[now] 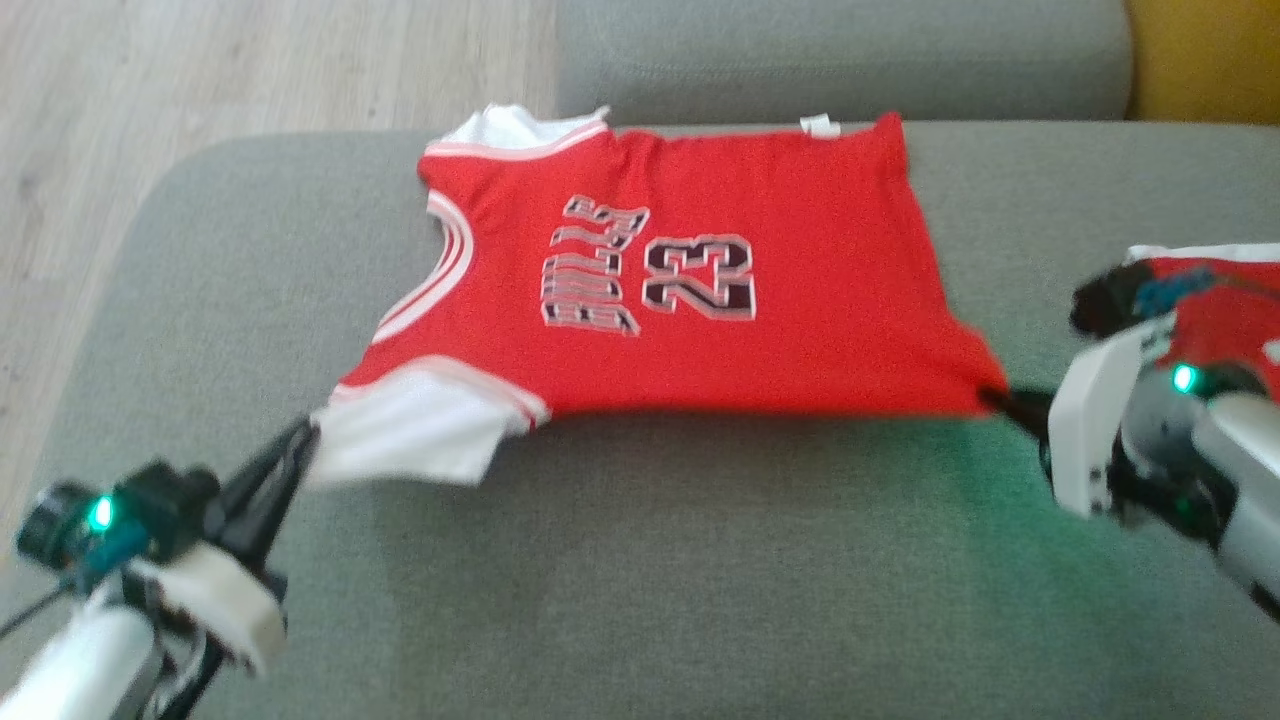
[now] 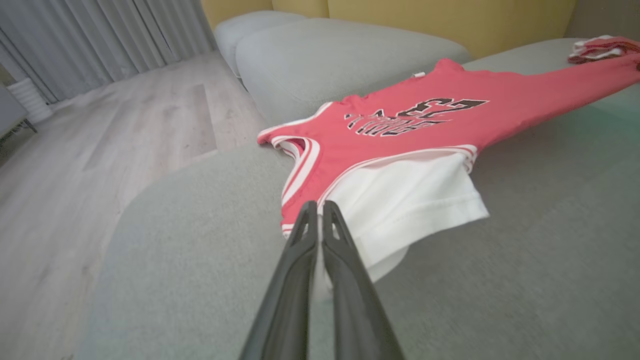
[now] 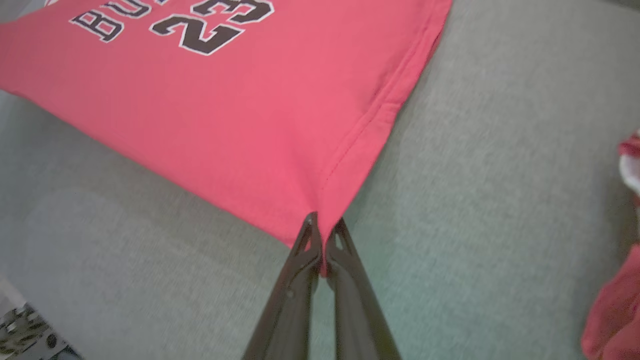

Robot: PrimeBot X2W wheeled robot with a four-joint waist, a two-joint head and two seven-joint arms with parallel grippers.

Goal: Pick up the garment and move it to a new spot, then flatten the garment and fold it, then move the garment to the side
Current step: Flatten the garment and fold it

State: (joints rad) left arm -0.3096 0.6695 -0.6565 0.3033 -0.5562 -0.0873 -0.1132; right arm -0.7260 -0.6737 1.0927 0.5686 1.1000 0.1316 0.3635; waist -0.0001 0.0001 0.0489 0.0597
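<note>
Garment (image 1: 700, 300) stretched taut on the sofa (image 1: 640, 600).
Left gripper (image 1: 303, 432) and right gripper (image 1: 997, 397) jaws are clamped on its corners; thin pinches could be tugged loose.

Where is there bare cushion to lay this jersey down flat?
Widest bare patch: grey cushion in front of the jersey, between left gripper and right gripper. A narrower strip lies between its collar end and the wood floor. Crowded at right, by the second red garment.
</note>
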